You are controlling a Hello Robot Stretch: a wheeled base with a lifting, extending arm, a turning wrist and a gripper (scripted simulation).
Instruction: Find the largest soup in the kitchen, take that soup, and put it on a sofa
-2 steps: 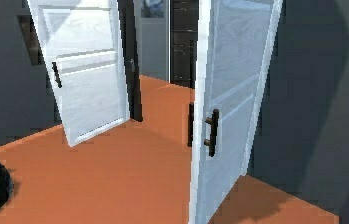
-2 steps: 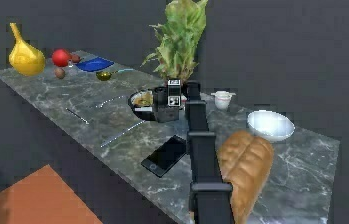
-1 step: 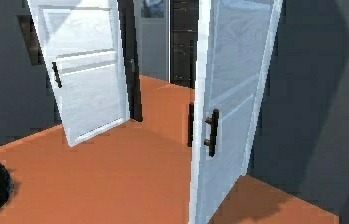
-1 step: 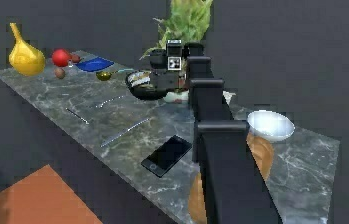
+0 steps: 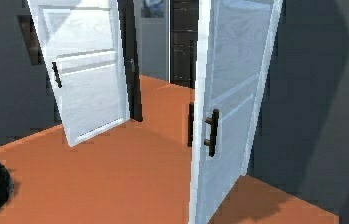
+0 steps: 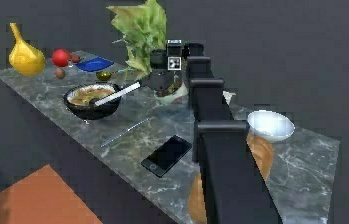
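Status: the kitchen search looks finished and the pick-up is about to start or is under way. The carry and the drop on a sofa are not yet done. This is judged from the arm (image 6: 217, 130) reaching out over the tabletop (image 6: 312, 165).

End effector (image 6: 160, 62): it sits at the arm's far end, just beside the lettuce (image 6: 140, 35). A small pale bowl stands on the tabletop at or behind it. I cannot tell how the fingers are set or whether they hold anything.

Soup (image 6: 92, 100): a dark bowl with pale-brown filling stands on the tabletop, apart from the end effector toward the arm side view's left. A pale utensil (image 6: 125, 92) leans on its rim. It is probably the largest soup here.

Other containers:
- white bowl (image 6: 270, 124), right of the arm; its inside looks bare
- blue plate (image 6: 95, 65), far end; a small item lies beside it, too small to name
- small pale bowl; contents unclear

Forward view: white doors (image 5: 87, 65) stand ajar over an orange floor (image 5: 112, 170).
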